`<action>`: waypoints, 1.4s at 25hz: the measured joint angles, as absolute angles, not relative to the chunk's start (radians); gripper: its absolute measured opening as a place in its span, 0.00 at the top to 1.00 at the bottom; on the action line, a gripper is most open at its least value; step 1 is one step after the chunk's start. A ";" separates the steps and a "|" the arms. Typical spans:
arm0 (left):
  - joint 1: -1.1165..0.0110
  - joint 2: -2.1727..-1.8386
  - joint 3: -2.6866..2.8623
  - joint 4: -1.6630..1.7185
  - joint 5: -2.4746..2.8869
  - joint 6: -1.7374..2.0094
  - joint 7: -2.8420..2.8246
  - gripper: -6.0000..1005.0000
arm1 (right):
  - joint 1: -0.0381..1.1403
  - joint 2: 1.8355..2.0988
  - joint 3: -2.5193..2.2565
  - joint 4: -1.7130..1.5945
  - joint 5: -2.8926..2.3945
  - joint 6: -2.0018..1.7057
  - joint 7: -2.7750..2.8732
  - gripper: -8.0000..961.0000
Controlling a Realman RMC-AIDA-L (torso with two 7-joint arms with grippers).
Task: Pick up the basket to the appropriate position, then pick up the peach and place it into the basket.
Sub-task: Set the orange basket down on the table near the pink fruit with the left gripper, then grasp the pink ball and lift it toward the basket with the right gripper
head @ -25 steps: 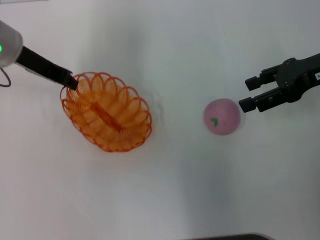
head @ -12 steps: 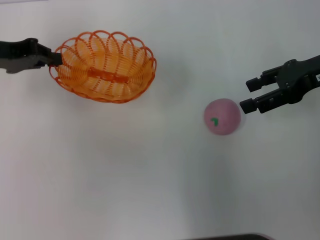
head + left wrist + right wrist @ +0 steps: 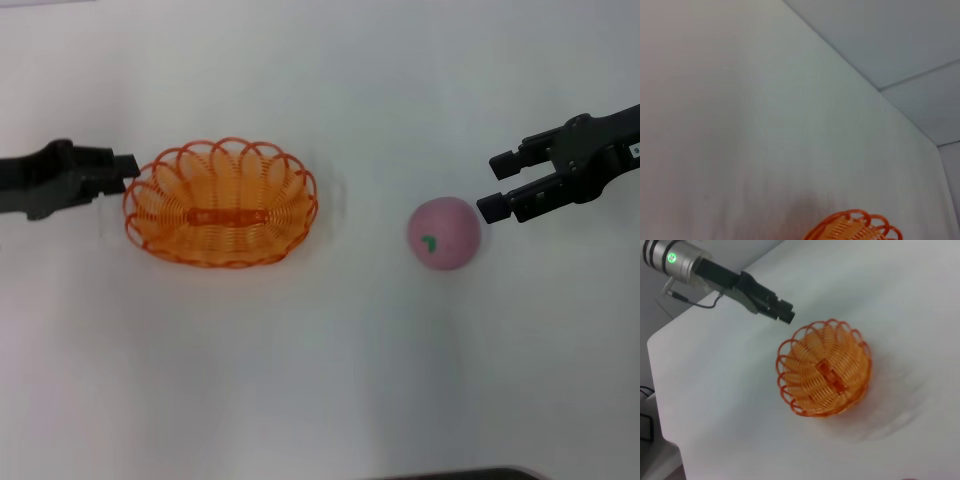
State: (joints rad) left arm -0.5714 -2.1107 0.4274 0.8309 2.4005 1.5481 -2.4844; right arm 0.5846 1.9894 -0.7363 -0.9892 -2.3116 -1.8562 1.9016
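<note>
The basket (image 3: 221,216) sits upright on the white table (image 3: 300,380), left of centre. The left gripper (image 3: 125,172) reaches in level from the left, its tips just off the rim, not touching; whether its fingers are parted cannot be told. The peach (image 3: 444,233) lies well to the right. The right gripper (image 3: 497,186) hovers just beside it, angled in from the right, fingers spread and empty.

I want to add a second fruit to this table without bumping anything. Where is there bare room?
Free: the strip of table between the basket and the peach, and the whole near side below both. Crowded: the basket's left end, where the left gripper sits just off the rim, and beside the peach, where the open right gripper hovers.
</note>
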 joint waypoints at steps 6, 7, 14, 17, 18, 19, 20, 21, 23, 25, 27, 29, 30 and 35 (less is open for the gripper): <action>-0.550 -2.111 0.430 0.837 2.401 1.595 -2.486 0.68 | 0.578 1.989 -0.731 -0.989 -2.312 -1.856 1.902 0.11; -0.550 -2.111 0.430 0.843 2.403 1.598 -2.486 0.64 | 0.577 1.989 -0.729 -0.989 -2.312 -1.856 1.902 0.11; -0.523 -2.112 0.423 0.966 2.375 1.638 -2.420 0.36 | 0.582 1.989 -0.703 -0.993 -2.305 -1.856 1.909 0.11; -0.488 -2.114 0.422 1.043 2.293 1.708 -2.218 0.31 | 0.589 1.988 -0.668 -0.996 -2.304 -1.857 1.913 0.11; -0.479 -2.116 0.423 1.059 2.275 1.736 -2.153 0.30 | 0.593 1.988 -0.650 -0.997 -2.304 -1.857 1.916 0.11; -0.468 -2.118 0.424 1.074 2.259 1.761 -2.092 0.29 | 0.598 1.988 -0.634 -0.997 -2.303 -1.857 1.920 0.11; -0.455 -2.123 0.425 1.091 2.244 1.803 -2.004 0.28 | 0.604 1.988 -0.612 -0.997 -2.302 -1.857 1.928 0.11; -0.444 -2.127 0.427 1.104 2.237 1.836 -1.934 0.29 | 0.611 1.988 -0.592 -0.997 -2.299 -1.857 1.939 0.11; -0.425 -2.133 0.432 1.121 2.235 1.887 -1.831 0.29 | 0.626 1.985 -0.556 -0.998 -2.292 -1.856 1.969 0.11; -0.410 -2.135 0.436 1.131 2.237 1.941 -1.758 0.29 | 0.642 1.981 -0.540 -1.007 -2.287 -1.856 2.008 0.11; -0.393 -2.136 0.436 1.137 2.239 1.997 -1.694 0.29 | 0.656 1.978 -0.549 -1.036 -2.289 -1.857 2.041 0.11; -0.380 -2.138 0.434 1.142 2.238 2.020 -1.670 0.29 | 0.669 1.977 -0.584 -1.086 -2.304 -1.862 2.068 0.11; -0.374 -2.141 0.435 1.145 2.240 2.025 -1.666 0.29 | 0.673 1.977 -0.601 -1.104 -2.314 -1.864 2.075 0.11; -0.356 -2.154 0.447 1.150 2.248 2.022 -1.662 0.29 | 0.731 1.989 -0.707 -1.159 -2.480 -1.887 2.102 0.11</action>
